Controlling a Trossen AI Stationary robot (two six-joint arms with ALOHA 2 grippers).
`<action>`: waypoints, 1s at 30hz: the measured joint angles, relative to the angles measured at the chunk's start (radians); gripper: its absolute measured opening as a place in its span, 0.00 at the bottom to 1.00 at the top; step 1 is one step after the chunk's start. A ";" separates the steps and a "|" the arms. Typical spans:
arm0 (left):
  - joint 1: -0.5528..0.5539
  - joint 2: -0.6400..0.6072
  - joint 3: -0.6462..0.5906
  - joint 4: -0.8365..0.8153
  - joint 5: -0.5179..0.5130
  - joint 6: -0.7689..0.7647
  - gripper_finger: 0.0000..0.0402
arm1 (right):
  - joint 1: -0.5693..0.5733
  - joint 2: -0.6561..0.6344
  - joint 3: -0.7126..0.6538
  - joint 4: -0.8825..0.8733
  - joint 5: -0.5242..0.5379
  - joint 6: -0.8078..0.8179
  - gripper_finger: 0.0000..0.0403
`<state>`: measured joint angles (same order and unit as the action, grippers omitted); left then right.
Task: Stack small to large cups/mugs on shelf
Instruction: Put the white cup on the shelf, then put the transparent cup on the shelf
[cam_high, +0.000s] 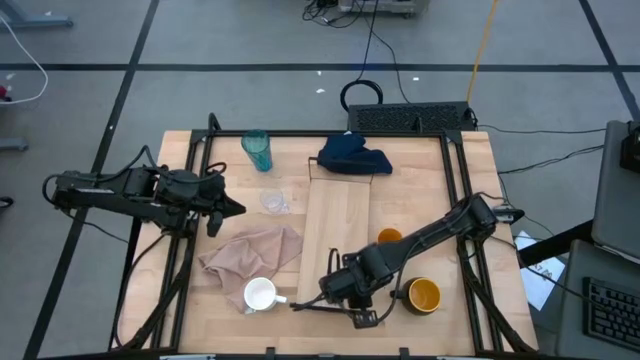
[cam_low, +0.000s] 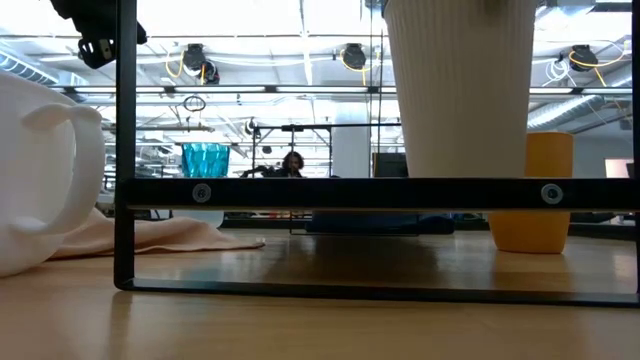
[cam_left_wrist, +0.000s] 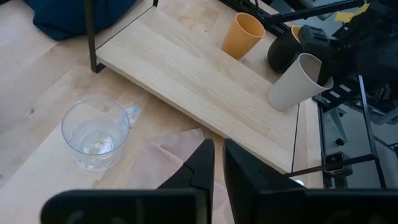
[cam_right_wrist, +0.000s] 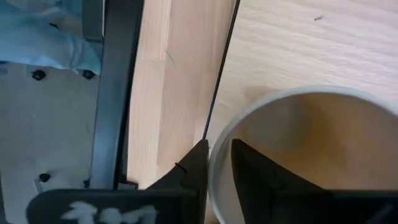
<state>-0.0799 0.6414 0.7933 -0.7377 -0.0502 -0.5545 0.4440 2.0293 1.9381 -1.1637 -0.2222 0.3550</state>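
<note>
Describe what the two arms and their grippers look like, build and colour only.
Both arms are matte black, built of slim tubular links with chunkier joint housings and thin black cables alongside. The left gripper ends in two flat, tapered black fingers. The right gripper has matching dark fingers; white lettering marks the block at its base.

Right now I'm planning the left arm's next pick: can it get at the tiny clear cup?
Probably yes. The left gripper hangs close beside the tiny clear cup, fingers nearly shut, and bare tabletop lies between them. The beige cloth sits to one side, not in the way.
</note>
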 joint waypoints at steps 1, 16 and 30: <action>0.000 0.000 0.000 0.000 0.000 0.000 0.08 | -0.004 -0.005 0.000 0.000 0.000 0.000 0.15; 0.000 0.000 0.000 0.000 0.000 0.004 0.08 | -0.025 -0.029 0.001 0.009 -0.061 0.001 0.15; 0.000 0.000 0.000 0.000 0.000 0.010 0.08 | -0.040 -0.076 0.002 0.018 -0.064 0.017 0.15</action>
<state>-0.0801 0.6413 0.7933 -0.7377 -0.0502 -0.5442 0.4045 1.9538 1.9400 -1.1461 -0.2866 0.3720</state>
